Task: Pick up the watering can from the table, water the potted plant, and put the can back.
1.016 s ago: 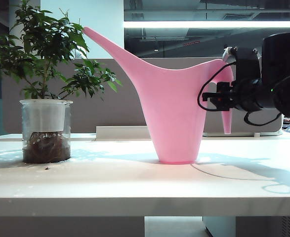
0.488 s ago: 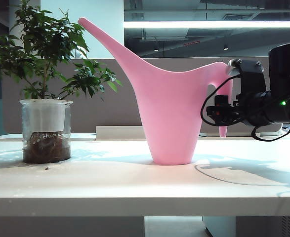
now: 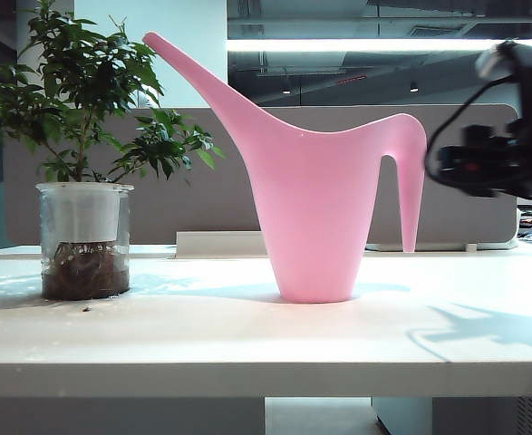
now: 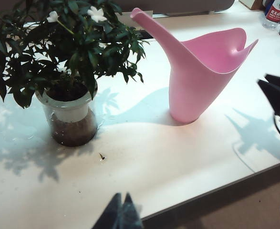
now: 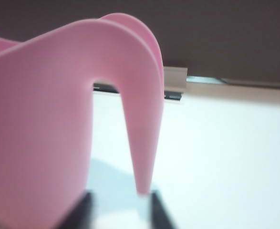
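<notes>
The pink watering can (image 3: 315,199) stands upright on the white table (image 3: 247,335), spout slanting up toward the potted plant (image 3: 84,100) at the left in its clear pot (image 3: 84,240). My right gripper (image 3: 442,168) hovers to the right of the can's handle, apart from it. In the right wrist view its fingers (image 5: 85,210) stand open, with the handle's tip (image 5: 142,188) beyond them and nothing gripped. In the left wrist view the can (image 4: 197,81) and the plant (image 4: 68,43) stand side by side, and my left gripper (image 4: 123,202) is shut and empty over the table's front edge.
A grey partition (image 3: 202,181) runs behind the table, with a low white strip (image 3: 225,243) along the back edge. Bottles (image 4: 275,12) stand at the far corner beyond the can. A small dark crumb (image 4: 101,156) lies near the pot.
The right gripper let go of the can's handle, opened and drew back to the right. The can shifted slightly left and now stands free. The left arm stayed still.
</notes>
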`<action>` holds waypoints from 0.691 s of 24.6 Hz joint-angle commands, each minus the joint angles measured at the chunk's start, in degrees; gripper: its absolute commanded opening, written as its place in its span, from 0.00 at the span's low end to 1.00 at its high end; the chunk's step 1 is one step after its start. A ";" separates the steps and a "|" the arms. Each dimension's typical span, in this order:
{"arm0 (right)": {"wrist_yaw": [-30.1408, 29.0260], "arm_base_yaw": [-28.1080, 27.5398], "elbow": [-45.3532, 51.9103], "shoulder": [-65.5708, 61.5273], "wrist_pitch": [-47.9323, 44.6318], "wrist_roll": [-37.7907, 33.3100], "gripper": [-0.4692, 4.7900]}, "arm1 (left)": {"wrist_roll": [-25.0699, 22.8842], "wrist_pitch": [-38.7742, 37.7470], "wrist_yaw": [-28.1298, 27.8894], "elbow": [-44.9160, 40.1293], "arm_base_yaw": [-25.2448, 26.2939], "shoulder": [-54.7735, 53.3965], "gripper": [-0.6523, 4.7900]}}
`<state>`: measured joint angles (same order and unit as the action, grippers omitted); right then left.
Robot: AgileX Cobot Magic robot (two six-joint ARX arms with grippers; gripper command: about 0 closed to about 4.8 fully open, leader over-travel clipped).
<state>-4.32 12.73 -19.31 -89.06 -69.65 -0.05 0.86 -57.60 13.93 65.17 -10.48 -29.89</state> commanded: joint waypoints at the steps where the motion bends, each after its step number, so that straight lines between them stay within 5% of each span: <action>1: 0.11 0.11 6.84 6.03 -1.07 0.07 0.08 | -0.22 1.05 0.26 0.15 0.02 0.00 0.11; 6: -0.33 0.09 19.08 19.17 -1.33 0.07 0.08 | -0.22 1.07 0.26 0.15 0.02 0.00 0.11; 9: -0.55 0.11 19.32 27.41 7.23 0.04 0.08 | -0.22 1.01 0.28 0.15 0.02 0.07 0.11; 17: 3.56 -0.28 19.30 59.56 51.52 0.09 0.08 | -0.22 1.03 0.24 0.15 0.02 0.02 0.11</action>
<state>-1.21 12.62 -0.43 -30.89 -23.86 0.01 0.86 -57.52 13.96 65.17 -10.48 -29.89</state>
